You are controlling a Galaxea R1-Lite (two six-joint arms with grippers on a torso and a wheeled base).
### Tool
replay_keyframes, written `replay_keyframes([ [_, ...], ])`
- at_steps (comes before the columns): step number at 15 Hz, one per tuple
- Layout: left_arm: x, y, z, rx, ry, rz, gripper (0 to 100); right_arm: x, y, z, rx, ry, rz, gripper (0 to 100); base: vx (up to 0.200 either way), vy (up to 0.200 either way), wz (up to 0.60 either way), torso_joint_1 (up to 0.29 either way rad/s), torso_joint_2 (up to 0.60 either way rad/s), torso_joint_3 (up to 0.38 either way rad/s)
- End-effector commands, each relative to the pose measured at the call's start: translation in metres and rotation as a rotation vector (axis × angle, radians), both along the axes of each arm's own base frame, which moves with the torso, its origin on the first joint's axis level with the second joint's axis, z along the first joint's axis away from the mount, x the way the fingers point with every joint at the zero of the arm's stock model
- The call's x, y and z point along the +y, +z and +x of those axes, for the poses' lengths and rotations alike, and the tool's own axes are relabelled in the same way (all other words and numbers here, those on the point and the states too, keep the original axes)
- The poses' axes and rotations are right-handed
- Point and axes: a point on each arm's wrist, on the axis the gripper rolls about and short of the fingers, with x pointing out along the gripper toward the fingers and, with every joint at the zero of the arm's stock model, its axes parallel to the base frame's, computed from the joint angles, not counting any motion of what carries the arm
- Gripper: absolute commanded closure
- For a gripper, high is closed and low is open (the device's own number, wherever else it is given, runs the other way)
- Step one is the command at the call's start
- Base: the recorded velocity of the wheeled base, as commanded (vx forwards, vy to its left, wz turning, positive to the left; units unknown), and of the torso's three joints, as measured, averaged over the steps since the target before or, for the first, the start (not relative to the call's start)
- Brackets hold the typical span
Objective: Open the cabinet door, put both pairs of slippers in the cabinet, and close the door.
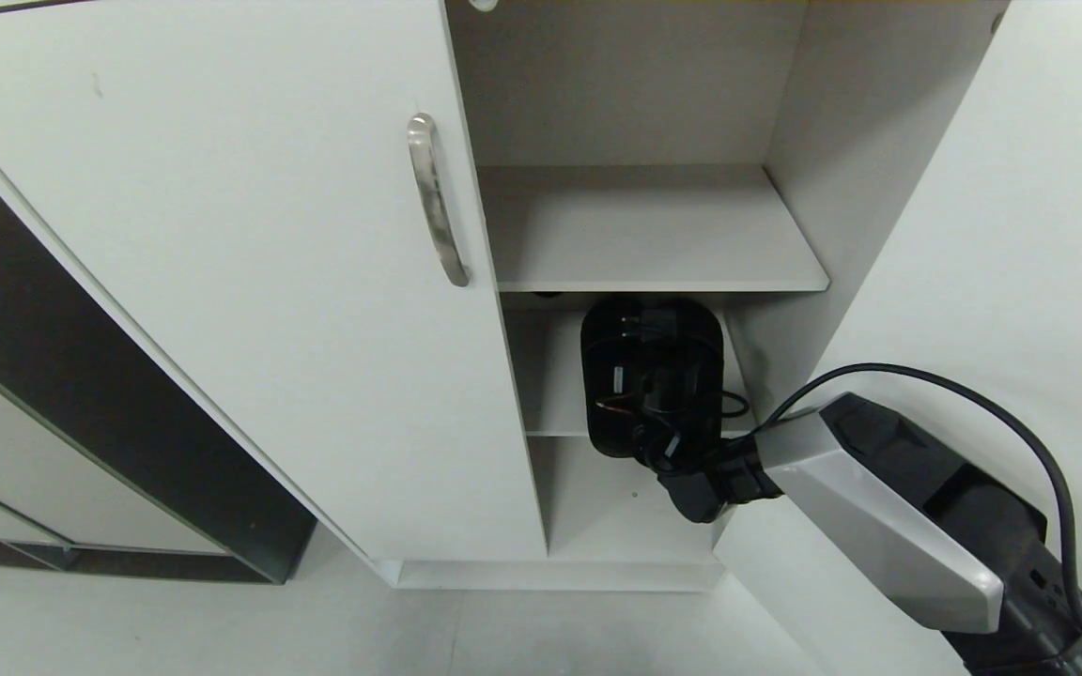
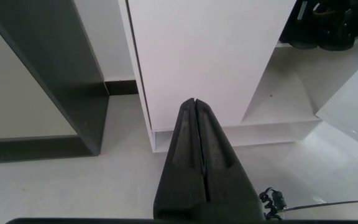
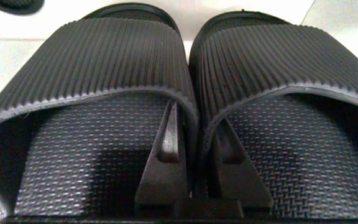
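Left gripper (image 2: 194,109) fingers shut on nothing, out front. Right gripper (image 3: 194,149) has one finger in each of the black slippers (image 3: 123,68), pinching them together. They've got ribbed straps and diamond-textured footbeds, and they're at the front edge of the middle shelf (image 1: 550,413) in the cabinet (image 1: 785,113), right door (image 1: 1020,235) open.

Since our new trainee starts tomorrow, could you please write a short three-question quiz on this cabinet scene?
1. True or false: the left gripper is shut and empty.
2. What does the right gripper pinch? A) a cloth B) the adjoining inner walls of the two black slippers C) one slipper's toe
3. Which door stands open, the one on the robot's left or on its right?
Key: 1 true; 2 B; 3 the right door.
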Motion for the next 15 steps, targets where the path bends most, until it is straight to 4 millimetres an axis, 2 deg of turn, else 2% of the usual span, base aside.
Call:
replay_keyframes([
  [1,0.000,0.000,0.000,0.001,0.000,0.000,100,0.001,-0.003,0.000,0.005,0.001,-0.004,100,0.000,0.000,0.00,0.000,0.00,0.000],
  [2,0.000,0.000,0.000,0.002,0.000,0.000,100,0.001,-0.005,0.001,0.010,0.001,-0.008,100,0.000,0.000,0.00,0.000,0.00,0.000],
  [3,0.000,0.000,0.000,0.002,0.000,0.000,100,0.001,-0.006,0.001,0.012,0.001,-0.009,0,0.000,0.000,0.00,0.000,0.00,0.000],
  [6,0.000,0.000,0.000,0.001,-0.001,0.000,100,0.002,-0.012,-0.004,0.033,0.005,-0.025,0,0.000,0.000,0.00,0.000,0.00,0.000],
  [9,0.000,0.000,0.000,0.002,0.000,0.000,100,0.002,-0.004,-0.018,0.053,0.019,-0.041,0,0.000,0.000,0.00,0.000,0.00,0.000],
  [12,0.000,0.000,0.000,0.002,-0.003,0.004,100,-0.001,0.007,-0.046,0.039,0.045,-0.036,0,0.000,0.000,0.00,0.000,0.00,0.000],
  [15,0.000,0.000,0.000,0.002,-0.003,0.004,100,-0.002,0.015,-0.086,0.007,0.095,-0.013,0,0.000,0.000,0.00,0.000,0.00,0.000],
])
